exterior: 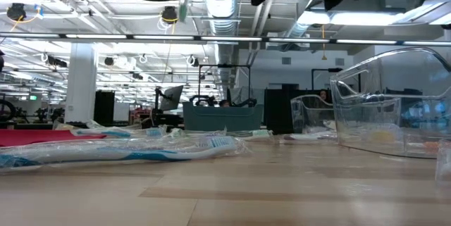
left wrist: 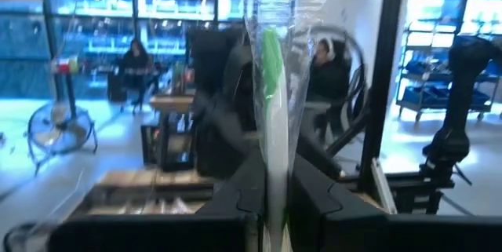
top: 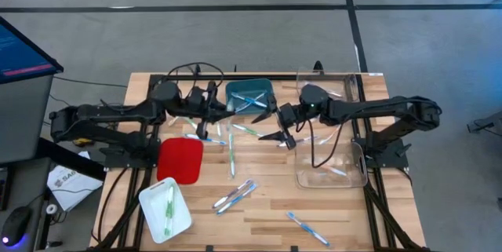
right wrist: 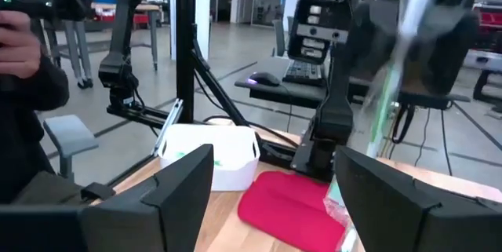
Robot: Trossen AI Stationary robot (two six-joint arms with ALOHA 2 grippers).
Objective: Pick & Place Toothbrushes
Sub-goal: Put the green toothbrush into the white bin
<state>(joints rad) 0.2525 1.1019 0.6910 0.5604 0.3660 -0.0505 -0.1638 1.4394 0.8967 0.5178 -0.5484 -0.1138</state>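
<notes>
A light green toothbrush (left wrist: 271, 71) in a clear wrapper is held up off the table, and my left gripper (top: 206, 118) is shut on it, near the teal bin (top: 249, 95). The low view shows its lower end (exterior: 184, 1) hanging from the top of the picture. My right gripper (right wrist: 274, 205) faces it from the table's right, open and with nothing between its fingers (top: 271, 126). More wrapped toothbrushes lie flat on the wood (top: 231, 154), (top: 235, 195), (top: 307, 228). One green one lies in the white bin (top: 165, 209). My left gripper pinches the wrapped green toothbrush between its two fingers, at the handle's part (left wrist: 273, 193) right above them. The fingers come at it about level, lying across it. The toothbrush stands roughly upright, lifted clear of the table, and its wrapper reaches above and below the fingers.
A red tray (top: 180, 159) lies at the left of the table, with the white bin near the front left corner. Clear plastic containers (top: 329, 169) stand at the right. Black cables run under both arms. A person (right wrist: 16, 56) stands beyond the table.
</notes>
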